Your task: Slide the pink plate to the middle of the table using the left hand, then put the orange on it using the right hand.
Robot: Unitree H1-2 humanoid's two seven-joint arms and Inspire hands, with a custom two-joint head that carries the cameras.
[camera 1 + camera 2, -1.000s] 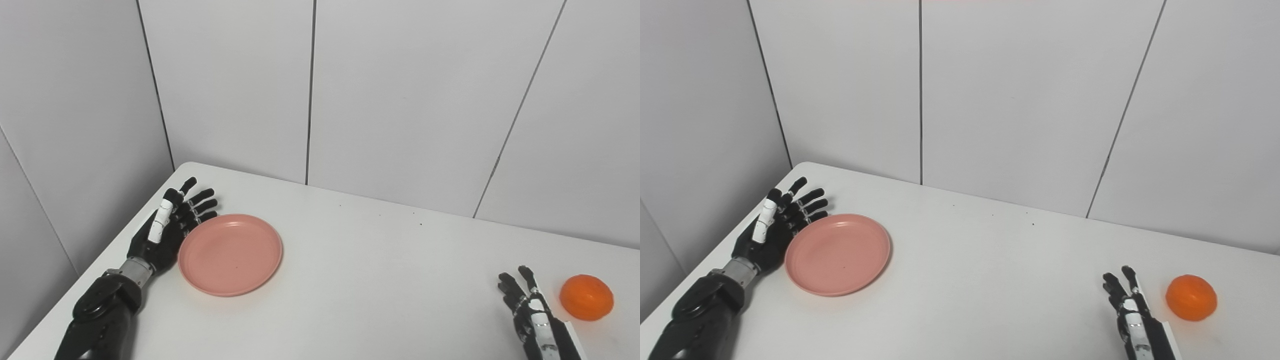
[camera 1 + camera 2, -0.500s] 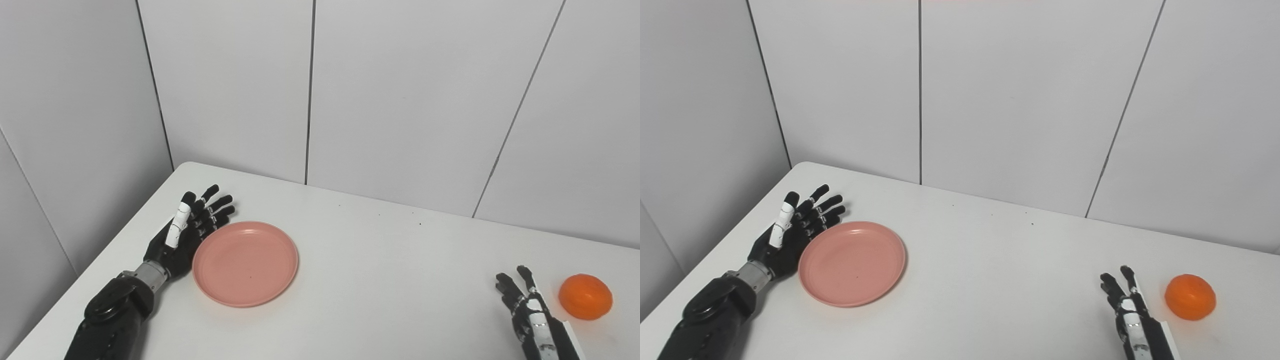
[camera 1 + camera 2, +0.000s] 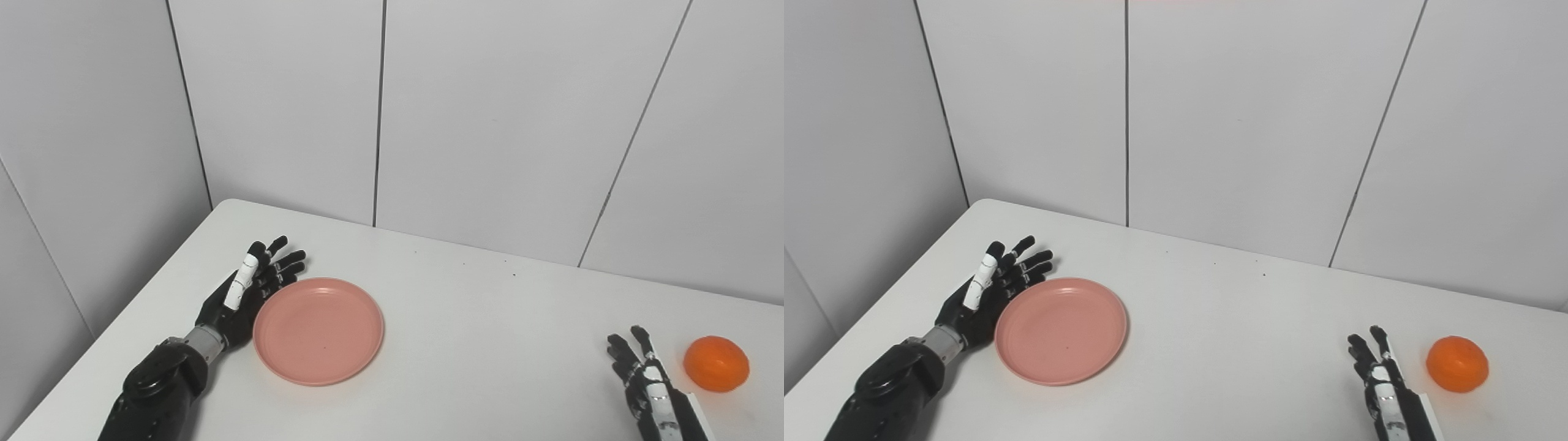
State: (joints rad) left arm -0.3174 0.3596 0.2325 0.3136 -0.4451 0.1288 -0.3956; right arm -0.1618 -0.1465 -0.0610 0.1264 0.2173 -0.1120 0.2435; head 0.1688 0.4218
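2 black robot hands rest over a white worktop [image 3: 478,343] set into a corner of pale panelled walls [image 3: 490,122]. The left hand [image 3: 245,294] lies on the left part of the worktop with its fingers [image 3: 288,257] spread and straight, holding nothing; its palm edge sits against the left rim of the pink plate [image 3: 319,331], and whether the fingers touch the rim cannot be made out. The plate lies flat and bare, left of the worktop's middle. The right hand [image 3: 643,380] comes up from the lower right edge, fingers pointing up and apart, gripping nothing. The orange [image 3: 716,364] sits on the worktop just beside that hand, on its right, with a clear gap between them. Plate and orange are well apart, on opposite sides of the worktop. A few tiny dark specks [image 3: 513,274] dot the surface near the back wall.
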